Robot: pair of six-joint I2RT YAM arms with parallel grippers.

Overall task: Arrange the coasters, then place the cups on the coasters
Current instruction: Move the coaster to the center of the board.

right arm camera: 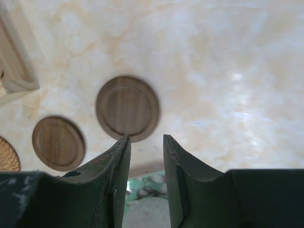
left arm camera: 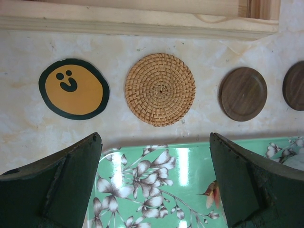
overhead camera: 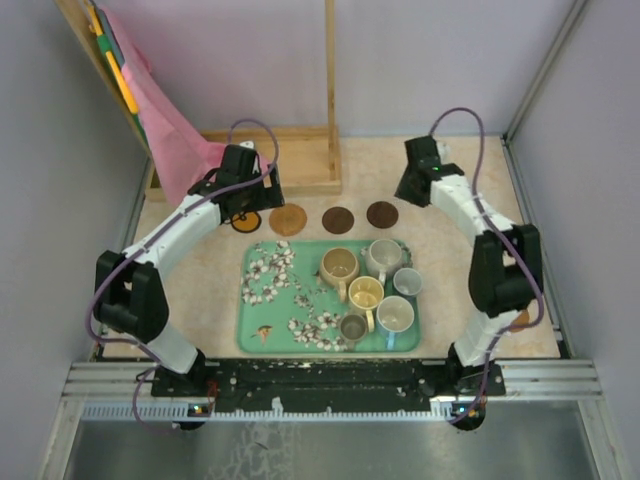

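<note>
On the far left of the table [overhead camera: 200, 290], the left claw [left arm camera: 154, 142] hung wide apart with nothing between its fingers [left arm camera: 71, 180], poised over the far rim of the green floral tray [left arm camera: 190, 166] and facing a row of four coasters on the bare surface beyond it. Leftmost in that row lay a yellow coaster [left arm camera: 73, 89] with a dark rim and a smiling face, just beside it a woven rattan coaster [left arm camera: 160, 89], then a dark brown wooden coaster [left arm camera: 243, 93], and last a second dark brown coaster [right arm camera: 127, 108]. All four lay flat, apart from one another and with no cup on them. Behind the row ran a pale wooden ledge [left arm camera: 142, 23]. All six cups stood upright, crowded on the right half of the tray: a tan cup [overhead camera: 339, 266], a yellow cup [overhead camera: 365, 293] and a small dark cup [overhead camera: 353, 327] towards the middle, with a grey cup [overhead camera: 384, 255], a pale blue cup [overhead camera: 407, 281] and a white cup [overhead camera: 395, 315] further right. On the right, the right claw [right arm camera: 145, 137] hovered above the table near the last brown coaster, its jaws narrowed to a slim gap and gripping nothing.
</note>
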